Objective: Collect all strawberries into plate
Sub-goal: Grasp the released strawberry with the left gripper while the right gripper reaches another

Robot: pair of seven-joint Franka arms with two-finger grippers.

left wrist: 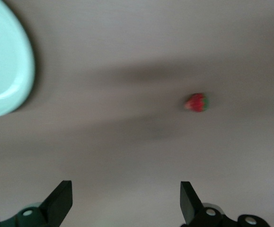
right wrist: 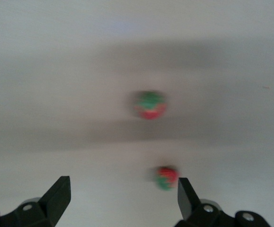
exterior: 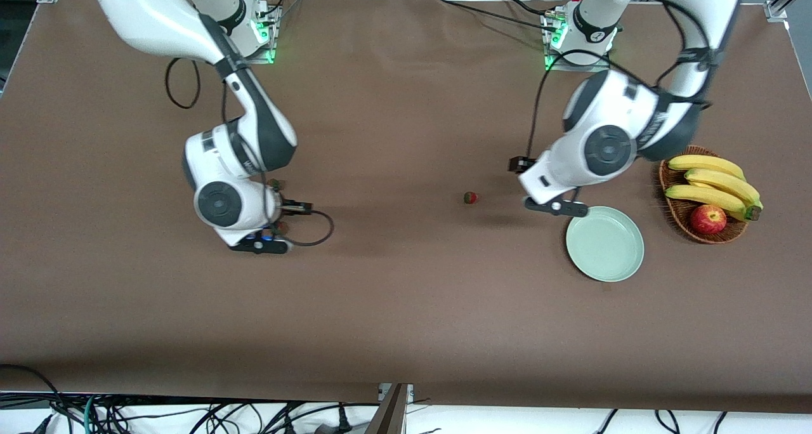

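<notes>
Your plate [exterior: 604, 243] sits bare on the tabletop [exterior: 406, 307] toward the left arm's end, just beside the wicker basket [exterior: 672, 215] of bananas [exterior: 713, 183] and an apple [exterior: 708, 219]; no berry is in it yet.

The relation that matters is which arm owns which berry. One strawberry [exterior: 470, 197] lies alone in the open middle of the tabletop, between the two arms but clearly closer to the left one. Your left tool [exterior: 557, 207] hangs over the tabletop just at the plate's rim, fingers spread wide with nothing between them. In the left wrist view that berry [left wrist: 196, 102] lies ahead of the open fingers and off toward one fingertip [left wrist: 190, 201], with the plate [left wrist: 6, 71] off to the other side. So you would have to shift sideways, away from the plate, before descending.

The other two berries belong to the right arm. Your right tool [exterior: 269, 228] hovers low over them, also open and empty. In the right wrist view, one berry [right wrist: 166, 177] lies almost against one fingertip [right wrist: 185, 198], and the second [right wrist: 150, 104] lies farther ahead. Both look roundish, so I judge that no long axis dictates your wrist angle.
</notes>
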